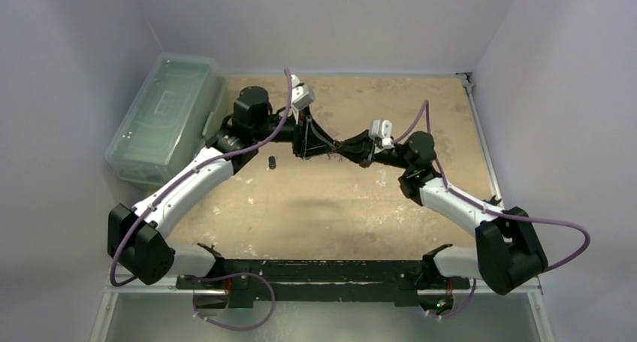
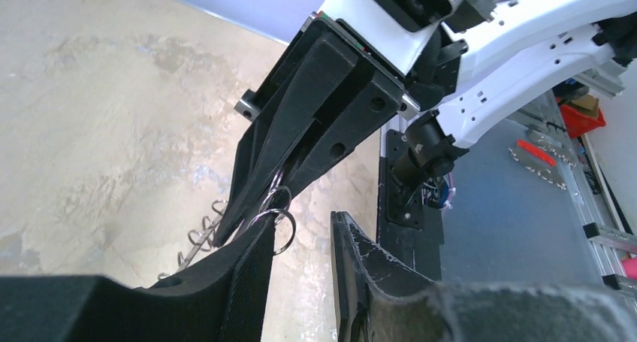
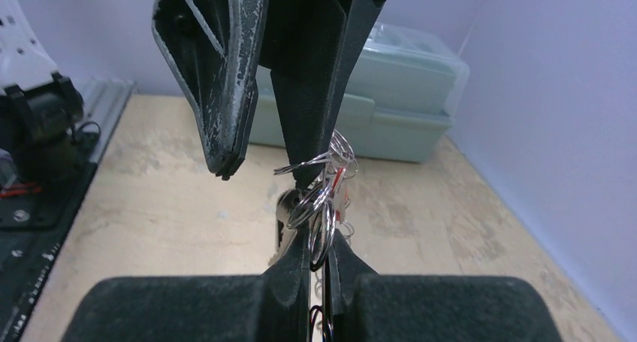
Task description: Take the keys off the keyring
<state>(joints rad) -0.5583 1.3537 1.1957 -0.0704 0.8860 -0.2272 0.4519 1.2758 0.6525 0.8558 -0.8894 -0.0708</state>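
Note:
The keyring (image 3: 324, 178) is a bunch of thin silvery rings held above the table between the two grippers. My right gripper (image 3: 321, 244) is shut on its rings. A silvery key (image 3: 285, 213) hangs at the left of the bunch, and a red and white bit (image 3: 340, 183) sits among the rings. My left gripper (image 2: 303, 220) is open. One of its fingers (image 2: 233, 282) touches a small ring (image 2: 283, 229), and the other finger stands apart from it. In the top view the left gripper (image 1: 304, 140) and the right gripper (image 1: 339, 148) meet tip to tip at mid-table.
A clear lidded plastic box (image 1: 161, 116) stands at the table's left edge, also behind the grippers as the box (image 3: 406, 94). A small dark thing (image 1: 271, 161) lies on the table just left of the grippers. Grey walls close in the back and sides.

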